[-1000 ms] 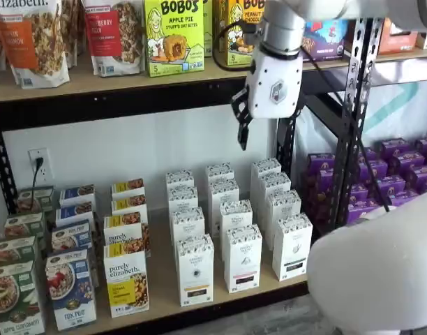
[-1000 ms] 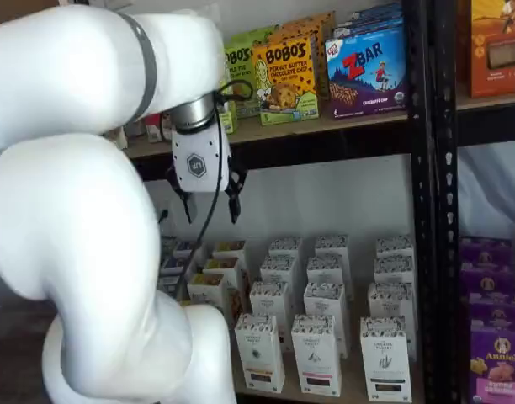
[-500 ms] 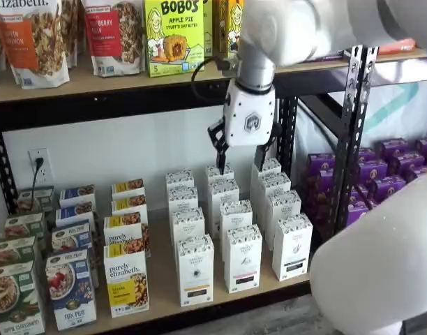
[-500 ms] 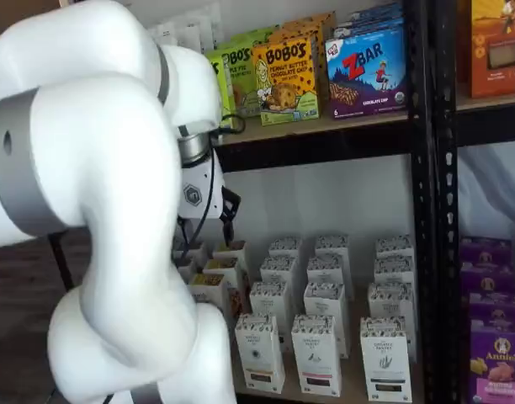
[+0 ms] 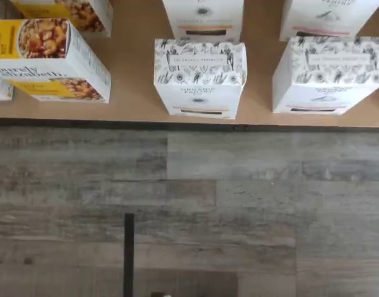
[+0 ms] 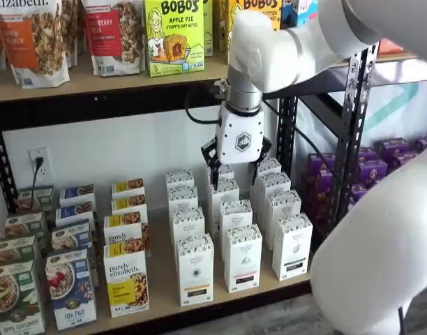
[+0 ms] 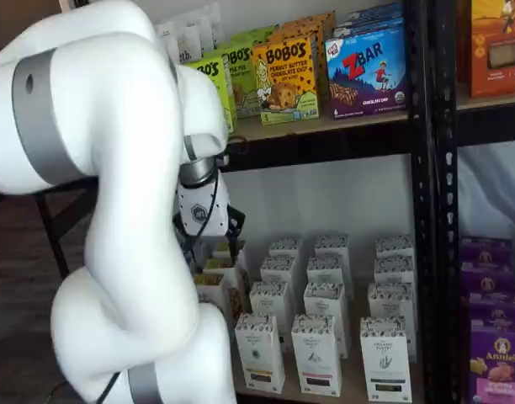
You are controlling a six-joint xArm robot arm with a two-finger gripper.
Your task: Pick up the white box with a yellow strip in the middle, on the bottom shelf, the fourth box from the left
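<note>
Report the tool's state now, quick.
Tool: open, holding nothing, hanging above the rows of white boxes on the bottom shelf.

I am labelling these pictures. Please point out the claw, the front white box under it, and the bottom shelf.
claw (image 6: 234, 169): a shelf view, midway between its black fingertips.
white box (image 6: 195, 269): a shelf view, middle of its front face.
bottom shelf (image 6: 161, 279): a shelf view, bare tan board between boxes.

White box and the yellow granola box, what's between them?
Only bare bottom shelf between the white box and the granola box, in the wrist view.
</note>
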